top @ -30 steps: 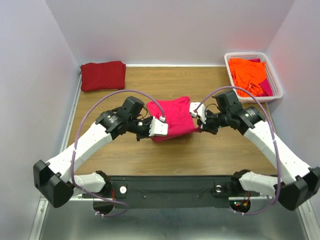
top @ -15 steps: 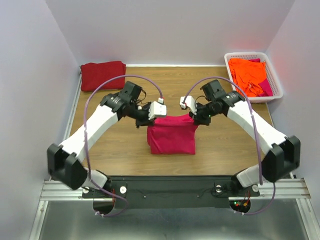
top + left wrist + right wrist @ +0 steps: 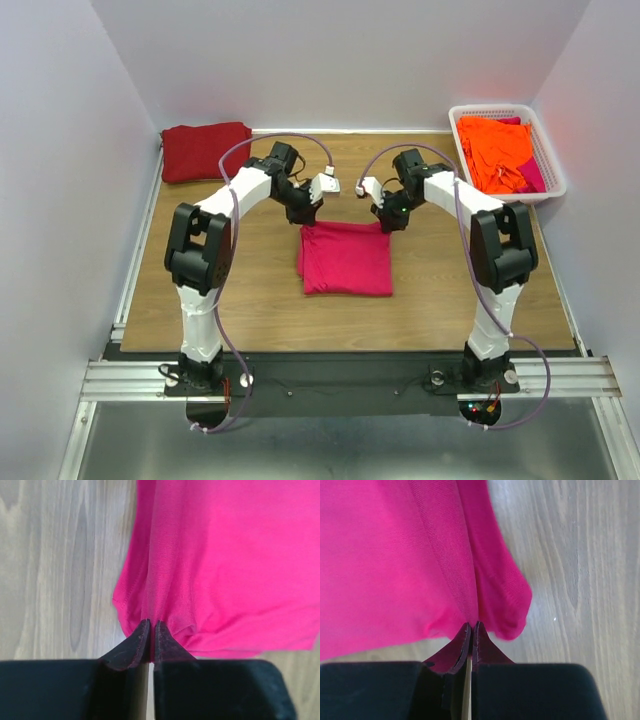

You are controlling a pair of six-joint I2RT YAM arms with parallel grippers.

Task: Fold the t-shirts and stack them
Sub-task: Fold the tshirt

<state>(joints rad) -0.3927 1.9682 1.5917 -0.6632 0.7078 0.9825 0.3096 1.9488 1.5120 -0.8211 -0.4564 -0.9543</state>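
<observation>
The bright pink-red t-shirt (image 3: 346, 259) lies folded into a rectangle in the middle of the table. My left gripper (image 3: 306, 222) is shut on its far left corner (image 3: 150, 605). My right gripper (image 3: 387, 224) is shut on its far right corner (image 3: 475, 605). Both corners are pinched up off the wood. The dark maroon-red t-shirt (image 3: 206, 150) lies folded at the far left corner of the table. Orange t-shirts (image 3: 495, 148) are heaped in the white basket (image 3: 549, 160) at the far right.
The wooden table (image 3: 250, 290) is walled in on the left, back and right. The arms' cables arch over the far middle of the table. A metal rail (image 3: 320, 375) runs along the near edge.
Both grippers have carried the pink-red shirt's edge away from me to the far side, folding it over. The shirt now lies flat as a rectangle, and both arms are stretched out further.
</observation>
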